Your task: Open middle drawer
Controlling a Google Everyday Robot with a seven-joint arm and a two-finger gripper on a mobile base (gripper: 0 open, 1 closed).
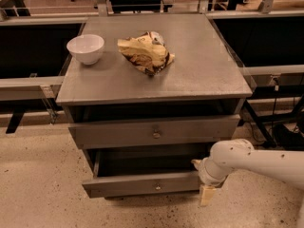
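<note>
Status: middle drawer (pixel 133 185) looks open. Its long flat front stands well forward of the grey cabinet (pixel 204 75), with the dark box interior exposed behind and above it and the small brass knob (pixel 157 186) at centre, free of contact. I can't judge whether it is at full travel, but the pull-out is clearly substantial, though I'd call the main step not yet done. The gripper (pixel 204 194) sits low at the drawer's right end, just beside or touching the front's right corner, pointing down toward the floor, not on the knob. It is wide open, and it isn't visibly grasping anything. The arm (pixel 259 159) comes in from the right. What's left, in my view: grip the drawer and pull it further open. The upper drawer front (pixel 114 133) sits much further back. The lowest one is hidden under the open drawer. The white bowl (pixel 86 48) and crumpled snack bag (pixel 145 55) rest on top, well apart from the action.
</note>
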